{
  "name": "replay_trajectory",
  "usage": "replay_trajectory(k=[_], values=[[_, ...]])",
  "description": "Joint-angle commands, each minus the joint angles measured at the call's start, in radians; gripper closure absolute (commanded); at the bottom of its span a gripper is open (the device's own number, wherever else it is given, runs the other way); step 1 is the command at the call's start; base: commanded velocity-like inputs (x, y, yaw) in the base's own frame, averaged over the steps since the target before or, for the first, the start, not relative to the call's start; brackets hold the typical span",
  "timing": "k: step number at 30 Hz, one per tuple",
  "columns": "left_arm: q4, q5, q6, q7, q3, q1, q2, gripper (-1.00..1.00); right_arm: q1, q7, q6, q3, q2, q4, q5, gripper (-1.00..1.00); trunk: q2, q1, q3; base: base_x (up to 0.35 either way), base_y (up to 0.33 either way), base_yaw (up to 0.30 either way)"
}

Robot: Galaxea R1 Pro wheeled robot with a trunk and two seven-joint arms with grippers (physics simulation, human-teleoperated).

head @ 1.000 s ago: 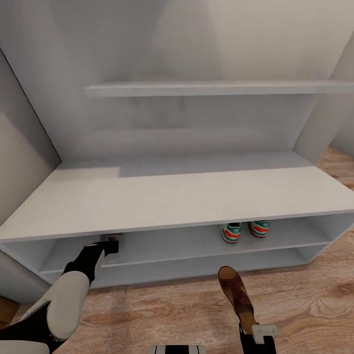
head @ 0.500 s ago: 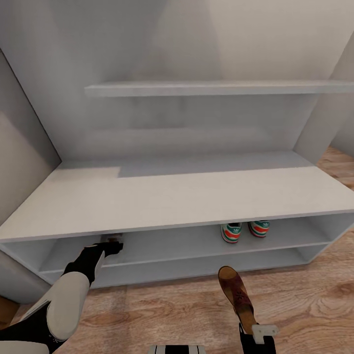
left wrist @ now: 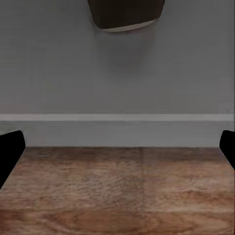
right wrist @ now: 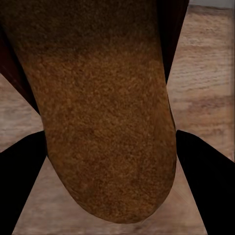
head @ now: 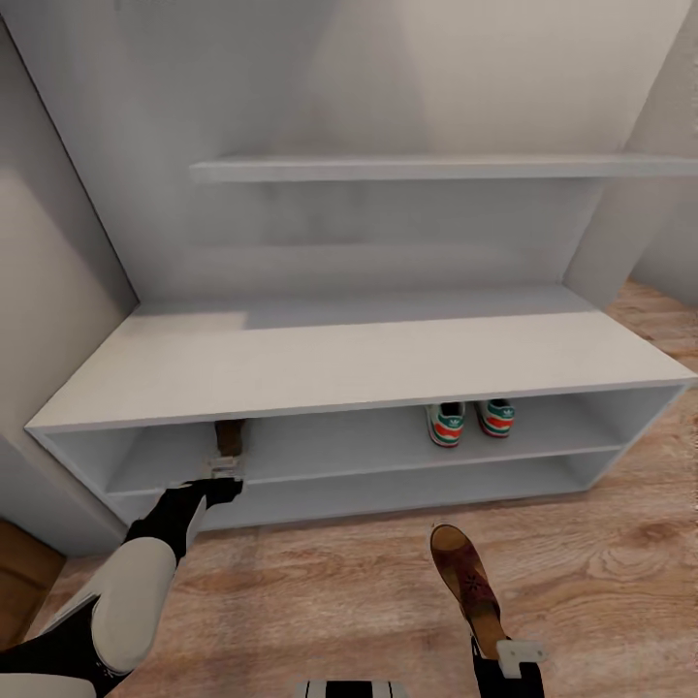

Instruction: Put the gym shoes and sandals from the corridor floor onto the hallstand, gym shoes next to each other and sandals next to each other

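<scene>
Shelving sandals was the step in hand: the left gripper (head: 222, 472) hung spread and empty just short of the first sandal (head: 230, 437) on the hallstand (head: 388, 364) shelf. Rightward, both gym shoes (head: 470, 422) sat shelved. The right gripper (head: 504, 648), outstretched low, pinched the second sandal (head: 467, 577), which I judged belonged beside the first.

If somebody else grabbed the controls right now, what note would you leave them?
Left gripper: jaws open, empty, at the front edge of the hallstand's upper shelf.
Right gripper: jaws shut on one sandal, held above the corridor floor.
Done: both gym shoes side by side on the upper shelf; other sandal on that shelf, left end.
Left: set the held sandal beside it.
</scene>
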Motion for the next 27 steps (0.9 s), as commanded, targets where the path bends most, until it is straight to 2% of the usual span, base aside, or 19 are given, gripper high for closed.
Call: replay_trajectory(k=[1,6,11,20,22,27], values=[[-0.003,-0.01,0.004,-0.009,0.008,0.0,-0.001,-1.0,-0.001,-0.001,-0.003,-0.008,0.0,0.001,0.01,1.0,0.0,-0.001,-0.001,-0.336,0.0,0.0],[-0.003,-0.006,-0.018,-0.013,0.013,0.003,0.002,-1.0,0.0,-0.001,-0.003,-0.008,0.0,0.001,0.01,1.0,0.0,-0.001,-0.001,-0.337,0.008,0.0],[0.006,-0.004,-0.127,-0.013,0.017,0.024,0.004,-1.0,0.0,-0.001,-0.003,-0.008,0.001,0.001,0.011,1.0,0.0,-0.001,-0.001,-0.337,0.07,0.0],[0.003,-0.004,-0.221,-0.019,0.019,0.132,0.006,-1.0,-0.001,-0.001,-0.003,-0.007,0.002,0.001,0.011,1.0,0.0,-0.001,-0.001,-0.296,0.093,0.0],[0.003,-0.003,-0.269,-0.018,0.019,0.18,0.009,-1.0,-0.001,-0.002,-0.003,-0.007,0.002,0.001,0.011,1.0,0.0,-0.001,-0.001,-0.086,0.033,0.0],[0.002,-0.003,-0.337,-0.018,0.02,0.257,0.012,-1.0,0.0,-0.002,-0.003,-0.007,0.002,0.001,0.011,1.0,0.0,-0.001,-0.001,-0.033,0.012,0.0]])
